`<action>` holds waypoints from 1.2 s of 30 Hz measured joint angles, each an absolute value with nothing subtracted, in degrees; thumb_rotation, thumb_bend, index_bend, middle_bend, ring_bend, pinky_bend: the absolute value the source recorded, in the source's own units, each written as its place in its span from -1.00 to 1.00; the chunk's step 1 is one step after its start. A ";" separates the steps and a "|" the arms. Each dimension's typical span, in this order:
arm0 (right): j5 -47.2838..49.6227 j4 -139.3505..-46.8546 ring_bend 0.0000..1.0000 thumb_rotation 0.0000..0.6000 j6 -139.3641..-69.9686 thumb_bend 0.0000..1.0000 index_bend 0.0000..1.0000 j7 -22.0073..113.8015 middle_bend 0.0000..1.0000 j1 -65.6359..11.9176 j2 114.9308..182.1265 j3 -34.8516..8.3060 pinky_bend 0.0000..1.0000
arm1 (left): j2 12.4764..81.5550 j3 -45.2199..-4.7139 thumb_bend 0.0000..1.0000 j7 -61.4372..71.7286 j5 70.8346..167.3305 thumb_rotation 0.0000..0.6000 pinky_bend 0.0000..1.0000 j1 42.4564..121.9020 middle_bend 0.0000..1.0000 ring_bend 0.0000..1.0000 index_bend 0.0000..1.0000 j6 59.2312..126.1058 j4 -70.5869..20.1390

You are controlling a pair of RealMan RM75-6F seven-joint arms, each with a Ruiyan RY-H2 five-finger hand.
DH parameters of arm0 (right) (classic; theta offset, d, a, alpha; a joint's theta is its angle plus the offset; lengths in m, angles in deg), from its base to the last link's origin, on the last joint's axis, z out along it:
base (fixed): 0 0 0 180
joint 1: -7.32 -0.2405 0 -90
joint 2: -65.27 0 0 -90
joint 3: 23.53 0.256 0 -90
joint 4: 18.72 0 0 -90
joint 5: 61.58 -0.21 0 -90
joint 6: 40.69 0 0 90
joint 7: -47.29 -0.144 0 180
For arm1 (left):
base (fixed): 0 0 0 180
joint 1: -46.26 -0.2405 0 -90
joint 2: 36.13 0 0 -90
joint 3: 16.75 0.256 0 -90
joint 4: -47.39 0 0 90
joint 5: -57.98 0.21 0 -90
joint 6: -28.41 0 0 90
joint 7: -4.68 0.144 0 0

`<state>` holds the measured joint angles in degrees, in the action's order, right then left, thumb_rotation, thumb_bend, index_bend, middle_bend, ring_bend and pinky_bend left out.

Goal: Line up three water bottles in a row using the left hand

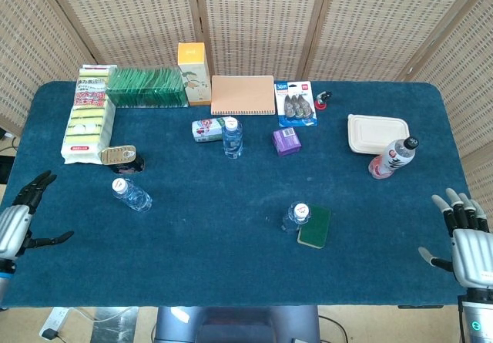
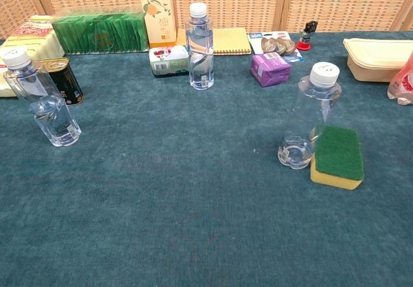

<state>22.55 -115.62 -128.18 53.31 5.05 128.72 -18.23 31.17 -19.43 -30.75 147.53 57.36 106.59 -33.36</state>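
Well apart: nearest bottle (image 1: 131, 194), left fingers (image 1: 38, 186).

Three clear water bottles stand upright and well apart on the blue surface (image 2: 161, 216): the left bottle (image 2: 40, 100) just beside a dark tin can (image 2: 66, 80), the middle bottle (image 2: 200, 47) just beside a small green-and-white carton (image 2: 168, 60), and the right bottle (image 2: 308, 118) touching a green-topped yellow sponge (image 2: 337, 157). A purple box (image 2: 270, 68) and a beige lidded container (image 2: 377, 58) sit farther back.
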 measured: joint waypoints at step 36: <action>21.57 -115.54 -1.00 0.99 -127.55 -1.00 -0.73 49.14 -0.92 5.17 127.45 -18.00 -1.00 | 52.01 -22.41 -0.14 -48.84 145.06 1.00 0.16 73.20 0.01 -0.21 0.10 94.53 -13.10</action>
<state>21.57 -115.54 -127.55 49.14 5.17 127.45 -18.00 52.01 -22.41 -48.84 145.06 73.20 94.53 -13.10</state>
